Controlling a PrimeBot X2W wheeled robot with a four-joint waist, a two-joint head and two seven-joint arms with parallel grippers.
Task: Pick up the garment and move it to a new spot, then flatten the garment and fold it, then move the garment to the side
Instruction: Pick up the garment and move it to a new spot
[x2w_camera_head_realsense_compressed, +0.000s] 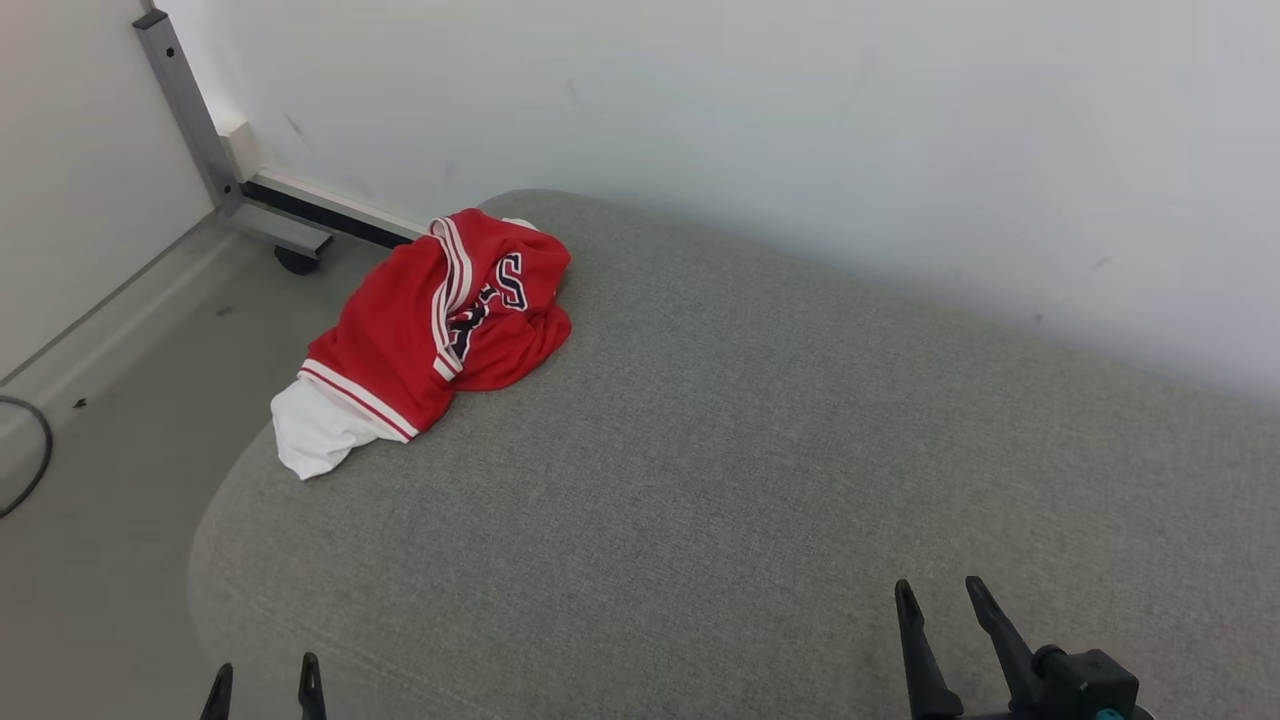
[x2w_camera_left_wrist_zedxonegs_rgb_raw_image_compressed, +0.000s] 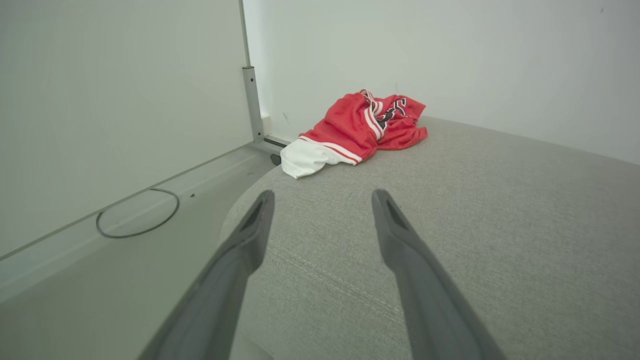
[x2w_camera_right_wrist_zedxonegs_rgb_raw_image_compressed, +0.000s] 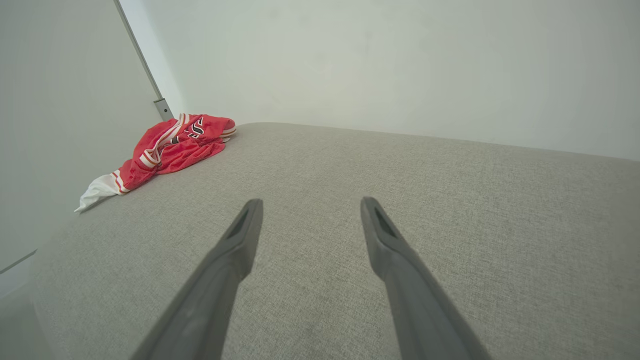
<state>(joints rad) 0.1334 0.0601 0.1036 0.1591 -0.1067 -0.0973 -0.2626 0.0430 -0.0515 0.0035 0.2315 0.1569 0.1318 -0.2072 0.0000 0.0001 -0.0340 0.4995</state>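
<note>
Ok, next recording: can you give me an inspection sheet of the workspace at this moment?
Surface: grey fabric cushion with rounded corners, smooth.
Job's things: red garment with white trim and dark lettering, crumpled in a heap at the cushion's far left corner, its white part at the edge; not yet picked up.
Clutter: nothing seen.
Tools: left tool open and holding nothing, low at the near left edge; right tool open and holding nothing, over the near right of the cushion; both well short of the garment.
Cables: a dark cable loops on the floor at the left, apart from the cushion.
Surroundings: white wall behind; grey metal frame on a caster in the far left corner.
</note>
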